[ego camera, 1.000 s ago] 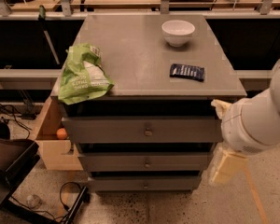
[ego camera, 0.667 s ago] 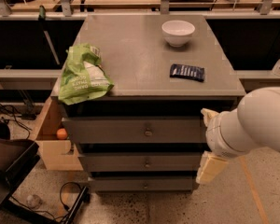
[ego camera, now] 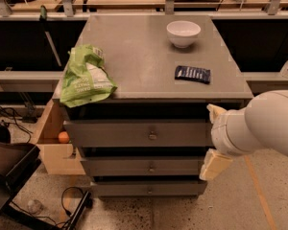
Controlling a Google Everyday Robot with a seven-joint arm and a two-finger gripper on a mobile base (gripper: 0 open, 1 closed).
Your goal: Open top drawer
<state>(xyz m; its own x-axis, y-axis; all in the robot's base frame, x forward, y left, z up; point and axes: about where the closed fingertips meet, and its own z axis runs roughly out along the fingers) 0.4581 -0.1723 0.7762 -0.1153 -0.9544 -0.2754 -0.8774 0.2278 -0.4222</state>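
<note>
The top drawer (ego camera: 115,133), grey with a small centre knob, sits shut; the end effector (ego camera: 209,140) is spread wide at its right end.

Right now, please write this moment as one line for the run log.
top drawer: shut, not yet opened | gripper: at its right end, away from knob | cabinet top: bowl, green bag, dark packet

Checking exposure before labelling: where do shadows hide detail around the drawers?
Camera view: the countertop is evenly lit; a dark shadow band lies just above the top drawer, under the counter edge; the gripper, by that drawer's right end, is brightly lit.
</note>
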